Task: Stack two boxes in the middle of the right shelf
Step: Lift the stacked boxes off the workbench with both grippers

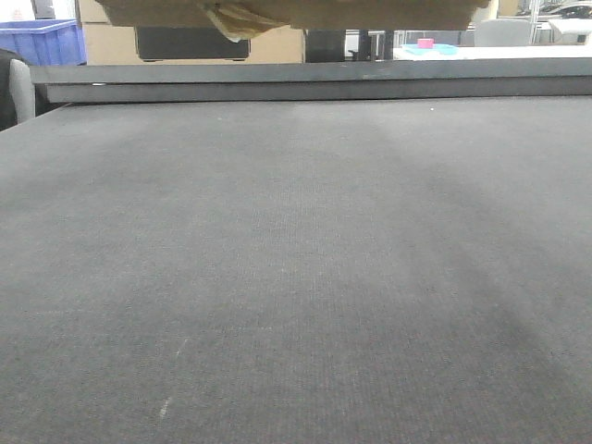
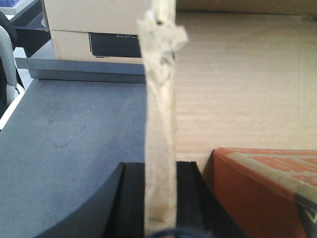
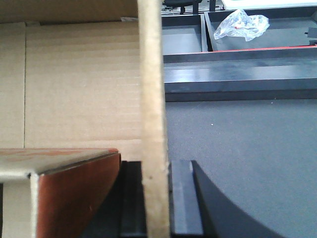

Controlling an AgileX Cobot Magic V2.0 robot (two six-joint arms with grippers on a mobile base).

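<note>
A large brown cardboard box (image 1: 296, 11) hangs above the dark tabletop, and only its underside shows at the top of the front view. My left gripper (image 2: 161, 166) is shut on the upright edge of one box wall (image 2: 161, 99). My right gripper (image 3: 156, 163) is shut on the edge of the opposite wall (image 3: 151, 89). Inside the large box lies a flatter reddish-brown box (image 2: 262, 188) with a pale tape strip, close beside each gripper's inner finger (image 3: 64, 188). The right shelf middle is out of view.
The dark grey felt tabletop (image 1: 296, 277) stretches below, ending in a raised dark ledge (image 1: 314, 81). A blue bin (image 1: 42, 39) and another cardboard box with a black label (image 2: 94, 29) stand behind. Dark trays hold a crumpled plastic bag (image 3: 242, 25).
</note>
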